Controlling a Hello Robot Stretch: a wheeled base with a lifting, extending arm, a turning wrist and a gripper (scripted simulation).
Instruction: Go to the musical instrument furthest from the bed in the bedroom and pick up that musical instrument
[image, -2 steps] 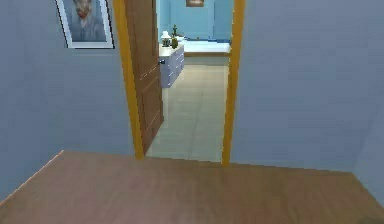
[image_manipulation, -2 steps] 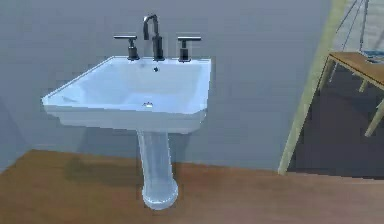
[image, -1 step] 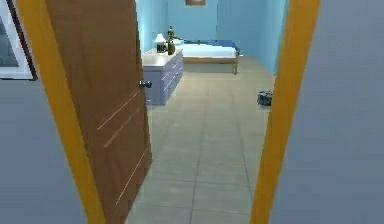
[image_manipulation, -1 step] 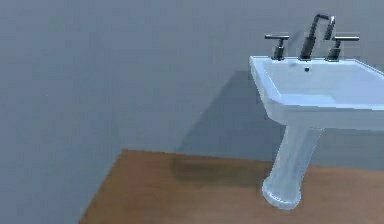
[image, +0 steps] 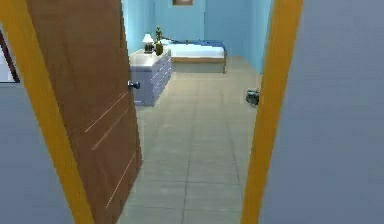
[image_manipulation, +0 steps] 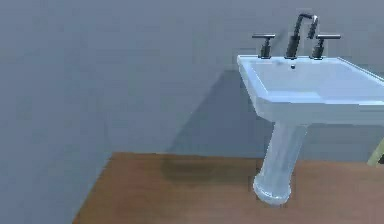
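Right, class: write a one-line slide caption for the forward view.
Through an open wooden door, a tiled floor leads past a pale dresser to a bed.

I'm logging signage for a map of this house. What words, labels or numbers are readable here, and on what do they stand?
None: no writing can be read on the door, the dresser, the bed or the sink.

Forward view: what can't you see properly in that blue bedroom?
- Forward view, small dark thing on the floor: too small to name, right against the yellow door frame.
- Forward view, bedroom's left part: hidden by the wooden door.
- Arm side view, sink: its right end is cut off by the edge.
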